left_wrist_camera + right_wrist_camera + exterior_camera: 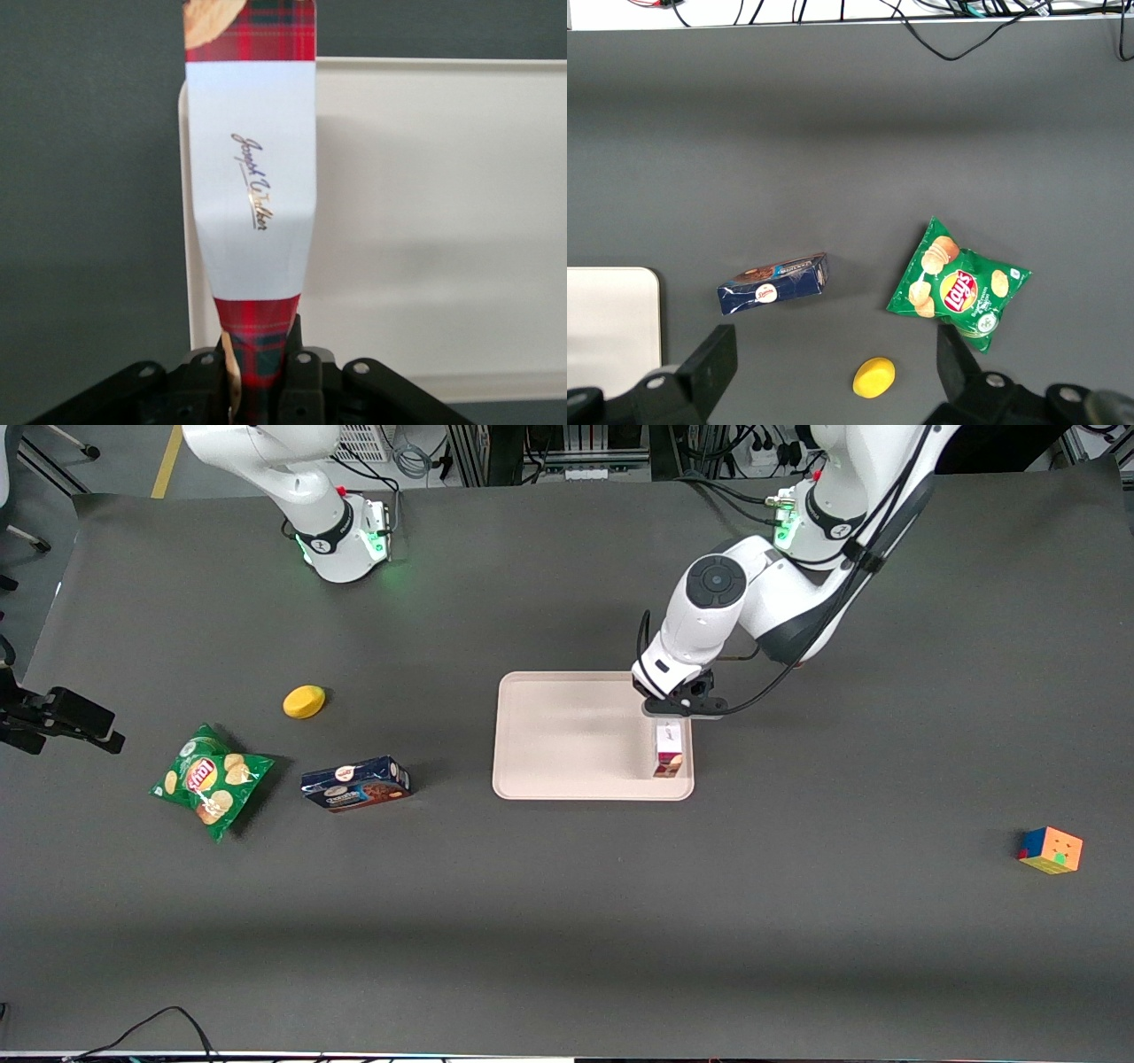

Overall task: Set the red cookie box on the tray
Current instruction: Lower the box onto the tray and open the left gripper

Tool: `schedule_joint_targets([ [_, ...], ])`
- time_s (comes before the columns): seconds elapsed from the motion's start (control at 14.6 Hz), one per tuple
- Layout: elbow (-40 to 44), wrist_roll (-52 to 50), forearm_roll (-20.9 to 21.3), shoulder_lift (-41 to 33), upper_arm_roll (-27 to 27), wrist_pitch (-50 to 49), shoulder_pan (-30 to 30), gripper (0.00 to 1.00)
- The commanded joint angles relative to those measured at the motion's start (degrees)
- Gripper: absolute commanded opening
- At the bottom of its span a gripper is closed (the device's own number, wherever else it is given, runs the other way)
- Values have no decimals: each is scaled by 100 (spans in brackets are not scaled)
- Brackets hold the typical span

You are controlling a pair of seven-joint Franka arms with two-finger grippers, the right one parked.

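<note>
Dark grey counter [567, 921], lab cabling at the edge farthest from the front camera. Tray [567, 735] sits mid-counter, pale cream-pink, plain; the only thing over it is the red cookie box [669, 751], at the tray's edge toward the working arm's end. Gripper [680, 707] is clamped on the box's end, fingers [304, 382] pinching the tartan carton; box hangs from it, unclear whether the low end touches the tray. White label panel carries a cursive signature, not fully legible. Toward the parked arm's end: dark blue cookie box [355, 783], green Lay's chip bag [210, 779], yellow lemon-like object [304, 701]. Rubik's cube [1051, 850] lies toward the working arm's end.
</note>
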Motion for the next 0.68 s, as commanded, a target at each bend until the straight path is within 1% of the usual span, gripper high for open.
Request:
schedule_joint_targets([
  [0.0,50,-985,1261,643,58,188,13,21],
  [0.07,59,-1099,1429,705,76,188,5,21],
  [0.41,68,-1232,1484,837,94,188,-48,22],
  [0.48,68,-1241,1562,863,94,188,-48,22],
  [0.55,68,-1259,1615,916,111,197,-48,25],
  [0.61,76,-1294,1642,942,111,197,-48,36],
])
